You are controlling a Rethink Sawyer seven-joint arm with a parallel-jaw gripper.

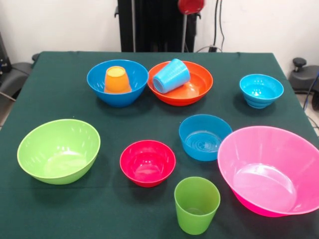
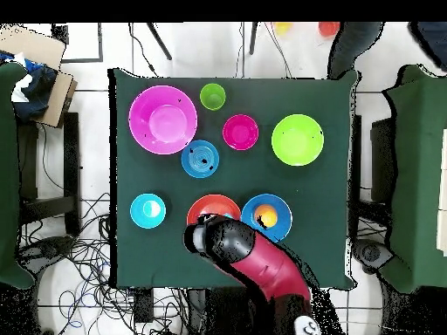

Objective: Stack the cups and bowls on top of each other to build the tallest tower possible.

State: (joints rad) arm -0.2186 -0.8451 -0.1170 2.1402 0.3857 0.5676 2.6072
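Note:
An orange cup (image 1: 116,79) stands upside down inside the large blue bowl (image 1: 97,82). A light blue cup (image 1: 171,75) lies on its side in the wide orange bowl (image 1: 197,87). A green cup (image 1: 196,204) stands upright at the front. Apart on the cloth are the lime green bowl (image 1: 59,150), small red bowl (image 1: 147,163), medium blue bowl (image 1: 205,137), large pink bowl (image 1: 271,169) and small turquoise bowl (image 1: 261,90). In the overhead view the arm's dark end (image 2: 199,237) hangs over the orange bowl's (image 2: 206,208) near edge. The gripper itself is visible.
A dark green cloth (image 1: 65,209) covers the table to its edges. The robot's black pedestal (image 1: 149,25) stands at the far side. The overhead view shows a cardboard box (image 2: 35,52) and cables (image 2: 87,262) on the floor beside the table.

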